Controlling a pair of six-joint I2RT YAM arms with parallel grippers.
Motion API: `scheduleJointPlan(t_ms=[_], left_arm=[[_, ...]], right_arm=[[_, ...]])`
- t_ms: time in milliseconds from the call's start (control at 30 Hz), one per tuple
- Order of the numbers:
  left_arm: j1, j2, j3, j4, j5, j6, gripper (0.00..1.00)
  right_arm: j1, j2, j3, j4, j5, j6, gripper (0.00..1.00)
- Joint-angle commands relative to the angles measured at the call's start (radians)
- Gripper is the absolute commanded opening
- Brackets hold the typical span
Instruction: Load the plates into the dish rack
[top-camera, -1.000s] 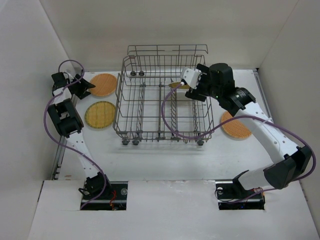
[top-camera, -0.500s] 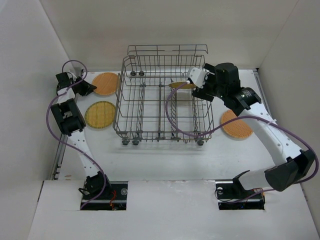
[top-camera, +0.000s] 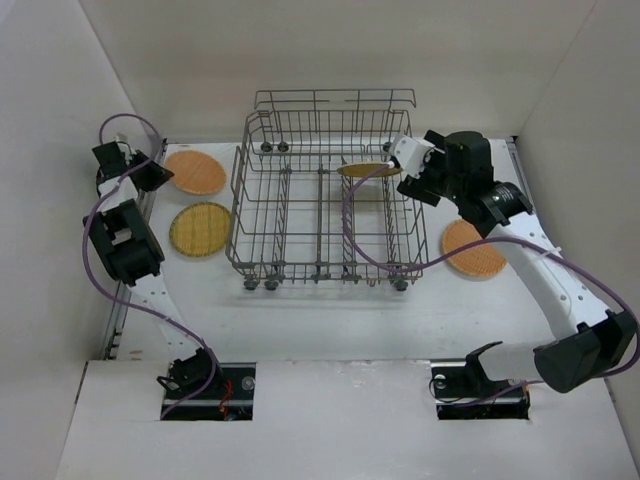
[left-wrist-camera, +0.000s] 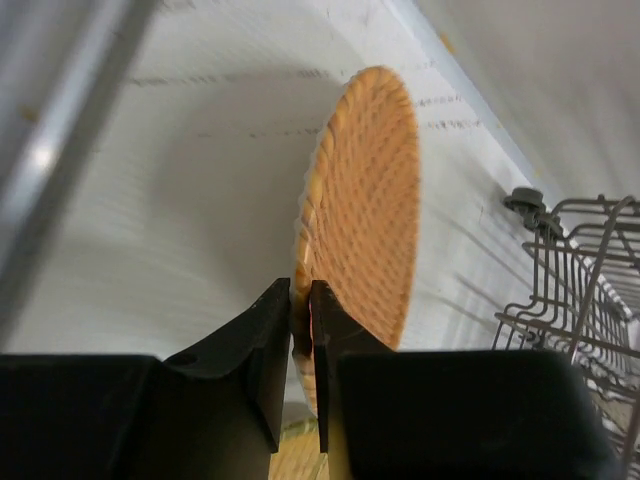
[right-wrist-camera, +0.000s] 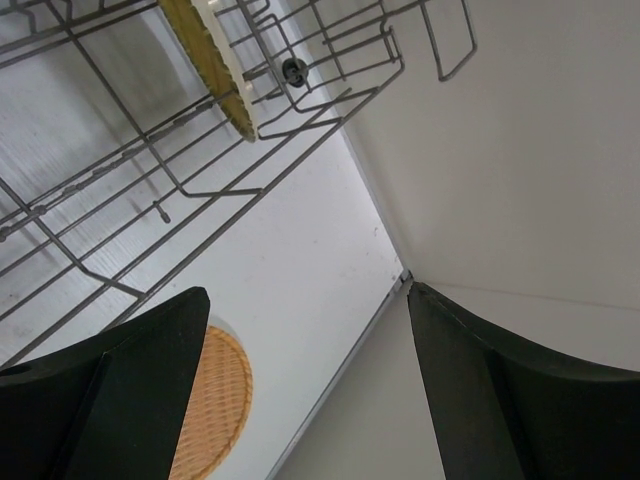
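Held plate: thin woven disc, likely light, stiff and grippy; best taken by the rim.
Left hand: pinching its near rim, one finger on each face.
Axis: flat between the fingers, reaching straight ahead of the hand.
Dish rack: off to that hand's right.
Right hand: spread, empty, wires close beside it.

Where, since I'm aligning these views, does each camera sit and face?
Top external: fixed above and behind the arms, looking down on the dish rack; the left arm and right arm show.
Left wrist: on the left arm, looking along the left pincer, shut on an orange plate.
Right wrist: on the right arm, looking past the open right pincer at the racked plate.
Shared: top and left wrist both show the orange plate; top and right wrist, the racked plate.
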Motion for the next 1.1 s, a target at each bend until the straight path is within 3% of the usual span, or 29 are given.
scheduleJointPlan(t_ms=[0, 367, 567, 800, 1067], left_arm=[[0.043, -0.208, -0.06, 0.044, -0.114, 0.094, 0.0], [0.068, -0.535, -0.192, 0.007, -0.214, 0.187, 0.0], [0.002, -0.693, -0.2, -0.048, -0.245, 0.285, 0.0], [-0.314, -0.919, -0.226, -0.078, -0.422, 0.67, 0.0], [-0.683, -1.005, -0.168, -0.11, -0.619, 0.998, 0.01]], right_arm=[[-0.042, -0.039, -0.026, 0.103, 0.0, 0.067, 0.86], [-0.111, -0.08, -0.103, 0.174, -0.031, 0.183, 0.86], [-0.165, -0.111, -0.153, 0.198, -0.056, 0.265, 0.86], [-0.237, -0.152, -0.216, 0.21, -0.099, 0.375, 0.85], [-0.275, -0.221, -0.308, 0.241, -0.126, 0.391, 0.85]])
